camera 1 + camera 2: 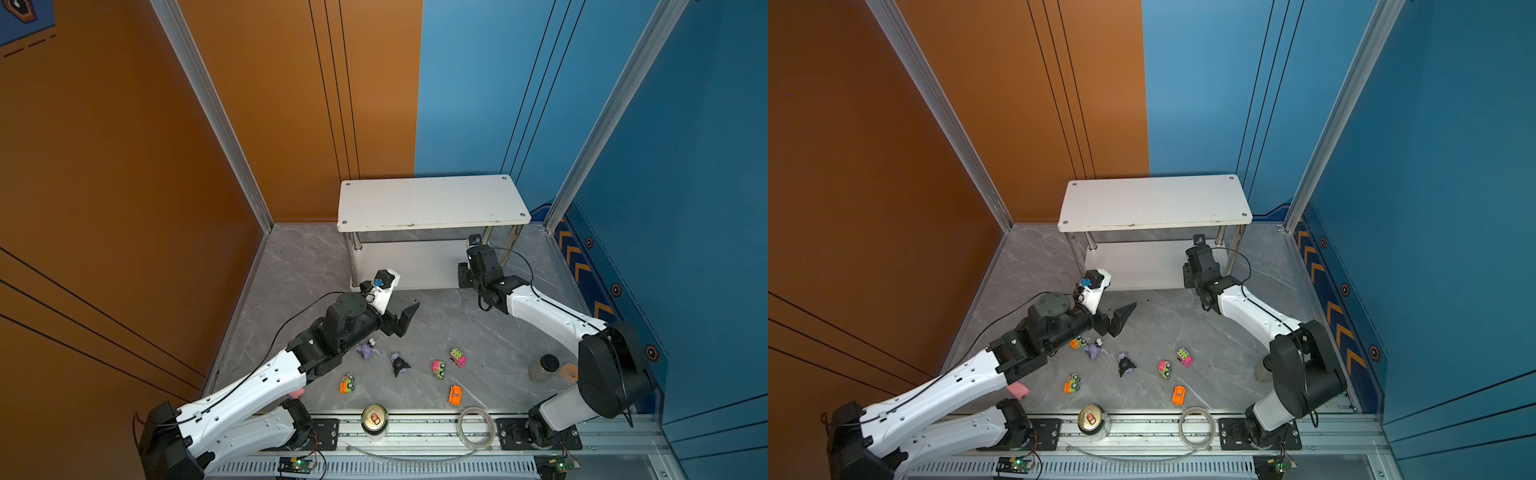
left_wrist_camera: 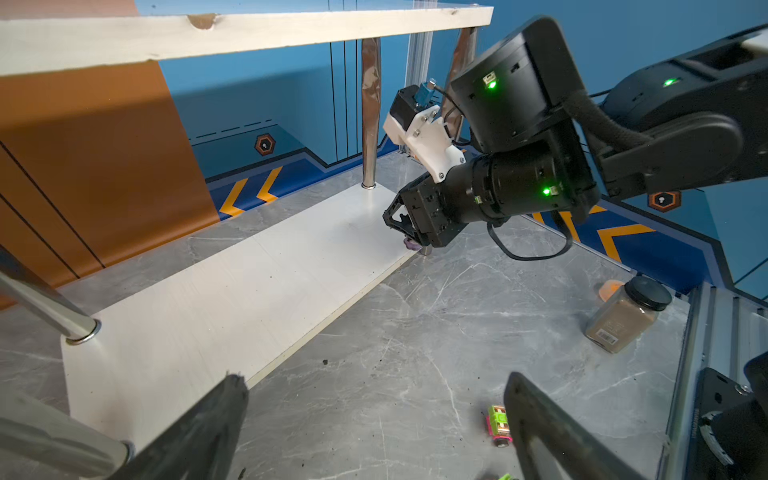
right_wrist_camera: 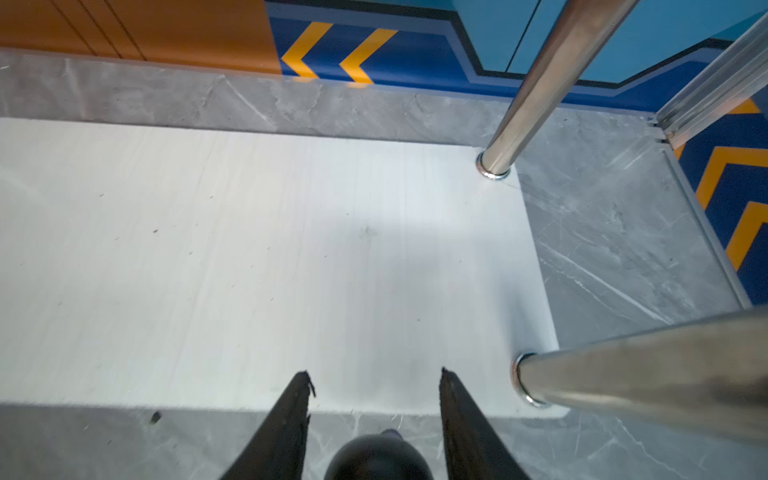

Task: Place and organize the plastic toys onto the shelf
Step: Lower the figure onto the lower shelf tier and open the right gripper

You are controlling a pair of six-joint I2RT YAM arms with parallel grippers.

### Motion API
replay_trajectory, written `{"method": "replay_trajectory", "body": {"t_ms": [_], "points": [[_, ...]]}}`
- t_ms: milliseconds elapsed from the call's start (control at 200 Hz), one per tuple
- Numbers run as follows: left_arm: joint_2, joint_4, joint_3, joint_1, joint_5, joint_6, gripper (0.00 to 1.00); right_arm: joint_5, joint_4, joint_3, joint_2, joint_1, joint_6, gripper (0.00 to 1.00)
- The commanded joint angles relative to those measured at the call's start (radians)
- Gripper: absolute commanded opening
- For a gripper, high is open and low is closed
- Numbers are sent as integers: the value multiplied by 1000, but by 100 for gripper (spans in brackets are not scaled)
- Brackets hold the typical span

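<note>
Marble floor (image 1: pixel 457 324); toy cars (image 1: pixel 455 395), figurines (image 1: pixel 400 365)

Drink can (image 1: pixel 374 419), tape ring (image 1: pixel 476 428) (both on the rail (image 1: pixel 432 426)), brown jar (image 1: pixel 544 367).

Neon cars (image 1: pixel 438 369) and two figurines (image 1: pixel 400 365) lie scattered before the white two-tier shelf (image 1: pixel 432 203), a third figurine (image 3: pixel 378 455) by its lower tier.

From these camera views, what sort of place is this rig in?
Likely a robot lab test cell, not a home: aluminium frame posts with printed orange and blue wall panels, arms mounted on a front rail, and a staged tabletop holding a white shelf and toy cars.
</note>
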Motion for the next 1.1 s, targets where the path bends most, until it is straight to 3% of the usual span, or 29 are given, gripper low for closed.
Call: {"method": "replay_trajectory", "body": {"t_ms": [0,446,736,1091], "points": [[9,-20,15,10,-18,-10,98,21,85,36,44,-35,-7,7],[50,-21,25,21,-14,-9,98,-39,101,91,164,-90,46,11],[75,-17,33,25,0,-13,97,-64,171,69,185,-100,58,22],[75,-18,35,26,4,-15,98,-74,157,67,174,-102,48,65]]}}
